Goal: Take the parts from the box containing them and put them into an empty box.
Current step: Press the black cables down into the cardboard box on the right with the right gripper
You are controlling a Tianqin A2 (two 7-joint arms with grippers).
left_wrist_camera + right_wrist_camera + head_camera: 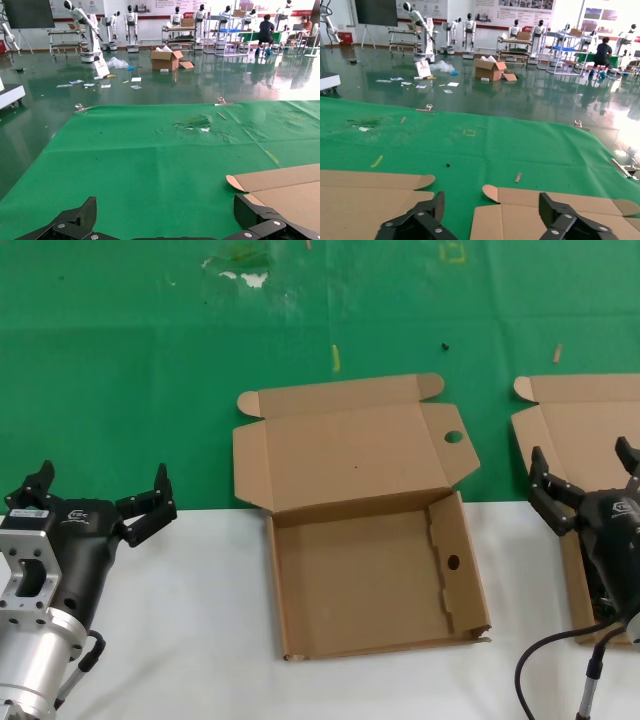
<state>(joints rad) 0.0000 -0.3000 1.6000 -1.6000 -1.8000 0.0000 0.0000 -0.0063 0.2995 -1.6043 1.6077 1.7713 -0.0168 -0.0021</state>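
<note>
Two cardboard boxes are seen in the head view. The empty box (375,575) lies at centre frame, lid folded back, a round hole in its side wall; nothing is held in it. The box containing them (580,430) is cut off at the right edge, and the parts cannot be seen, being hidden behind the right gripper (590,480), which hovers over that box with fingers spread and nothing held. The left gripper (100,502) is parked at lower left, likewise wide open and empty.

In the left wrist view, green cloth (150,165) fills much of the lower frame.

In the right wrist view, matte brown lids are shown at the bottom. The cords are judged light, limp and tangle-prone; a grasp across the bundled loops is advised.
</note>
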